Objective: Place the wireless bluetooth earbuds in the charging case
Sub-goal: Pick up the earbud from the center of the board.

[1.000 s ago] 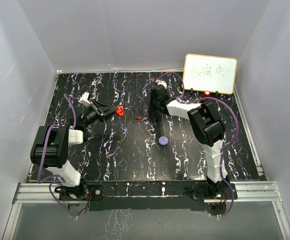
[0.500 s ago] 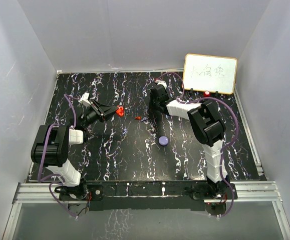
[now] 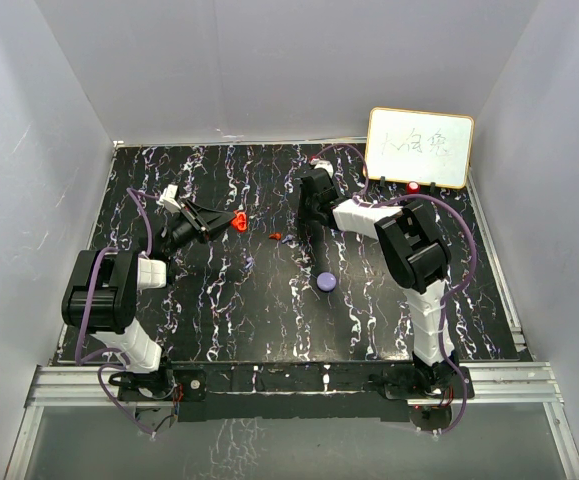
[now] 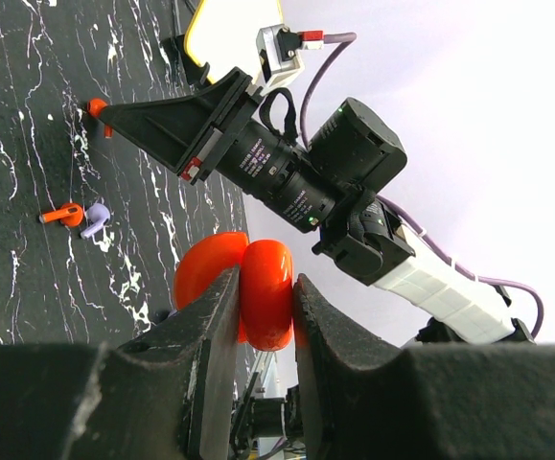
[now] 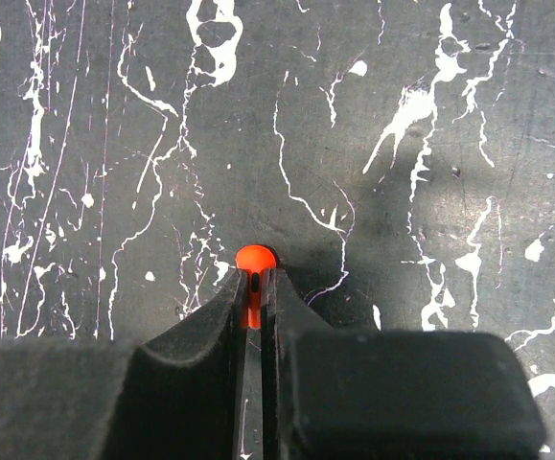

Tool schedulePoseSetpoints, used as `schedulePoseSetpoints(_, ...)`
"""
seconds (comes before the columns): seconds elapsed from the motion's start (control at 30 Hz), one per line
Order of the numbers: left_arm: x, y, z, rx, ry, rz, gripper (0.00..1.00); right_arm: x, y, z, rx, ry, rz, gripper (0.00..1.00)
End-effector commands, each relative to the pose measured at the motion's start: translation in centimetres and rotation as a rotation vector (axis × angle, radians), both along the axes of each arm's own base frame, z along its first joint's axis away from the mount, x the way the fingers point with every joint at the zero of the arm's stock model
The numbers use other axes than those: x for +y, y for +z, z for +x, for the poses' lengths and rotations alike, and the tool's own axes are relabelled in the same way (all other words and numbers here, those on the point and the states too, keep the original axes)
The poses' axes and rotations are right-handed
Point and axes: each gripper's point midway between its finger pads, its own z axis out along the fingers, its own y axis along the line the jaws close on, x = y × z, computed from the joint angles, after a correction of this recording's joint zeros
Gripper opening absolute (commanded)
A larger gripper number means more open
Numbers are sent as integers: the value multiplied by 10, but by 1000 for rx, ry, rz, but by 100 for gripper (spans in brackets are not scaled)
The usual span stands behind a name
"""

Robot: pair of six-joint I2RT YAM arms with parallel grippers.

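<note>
Top external: black table (image 3: 269,320) veined white and purple, boxed in by pale walls (image 3: 269,70), handwritten whiteboard (image 3: 419,147) propped at far right.
Left gripper (image 4: 264,283) is clamped on the open red charging case (image 4: 205,273), left of centre. Right gripper (image 5: 254,287) is clenched on a red earbud (image 5: 255,258) tip-down on the surface, far of centre. Loose red earbud (image 4: 64,215) and purple earbud (image 4: 95,219) lie just beside each other nearby. Purple round case (image 3: 327,281) sits near of the right gripper.
</note>
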Motion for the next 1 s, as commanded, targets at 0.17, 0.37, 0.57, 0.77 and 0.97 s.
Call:
schedulePoseSetpoints(0.17, 1, 6, -1, -46, -15, -3, 0, -7, 56, 7, -232, 17, 47, 3)
schedulePoseSetpoints(0.37, 0, 20, 4, -59, -27, -36, 0, -5, 124, -22, -529, 130, 228, 2)
schedulePoseSetpoints(0.57, -7, 36, 9, -74, -55, -63, 0, 6, 171, -63, -801, 331, 336, 0)
schedulePoseSetpoints(0.77, -25, 46, 8, -67, -133, -94, 0, 11, 208, -112, -1083, 499, 442, 0)
schedulePoseSetpoints(0.97, -42, 49, 5, -48, -199, -140, 0, 19, 224, -139, -1230, 622, 509, 0)
